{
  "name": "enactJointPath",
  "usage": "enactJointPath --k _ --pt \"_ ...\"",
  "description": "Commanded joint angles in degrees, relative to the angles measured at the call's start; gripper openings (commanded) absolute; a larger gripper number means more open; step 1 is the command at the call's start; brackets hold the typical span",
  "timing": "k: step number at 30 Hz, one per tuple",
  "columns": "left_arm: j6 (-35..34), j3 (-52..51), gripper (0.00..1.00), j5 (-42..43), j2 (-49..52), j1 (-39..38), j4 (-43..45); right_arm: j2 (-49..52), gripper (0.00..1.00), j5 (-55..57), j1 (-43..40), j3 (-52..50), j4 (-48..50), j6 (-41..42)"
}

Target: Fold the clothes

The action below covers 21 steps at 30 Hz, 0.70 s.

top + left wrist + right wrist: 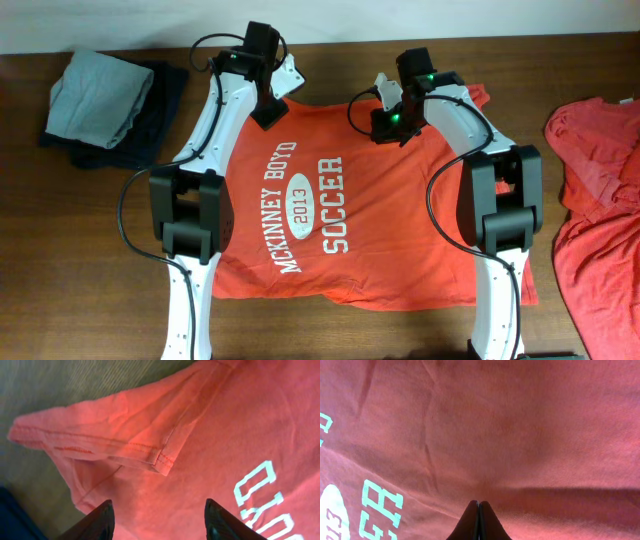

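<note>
The T-shirt is orange-red with white lettering, the table dark brown.

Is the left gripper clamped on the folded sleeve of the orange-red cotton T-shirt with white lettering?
No: in the left wrist view the left gripper is open, the folded sleeve of the orange-red T-shirt lying free beyond it.

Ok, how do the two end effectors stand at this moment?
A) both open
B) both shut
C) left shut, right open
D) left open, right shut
D: in the left wrist view the left end effector has its fingers standing apart with nothing between them, over the orange T-shirt. In the right wrist view the right end effector shows its tips pressed together.
</note>
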Motion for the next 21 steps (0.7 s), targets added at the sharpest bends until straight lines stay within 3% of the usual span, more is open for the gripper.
enactJointPath --k 1,21 --pt "6.6 0.6 0.58 1.1 1.1 0.2 0.6 0.9 0.04 0.3 0.0 -0.3 0.2 0.5" --pt "8.1 0.6 0.56 1.1 6.2 0.2 7.1 0.9 0.04 0.3 0.0 -3.4 3.1 0.5"
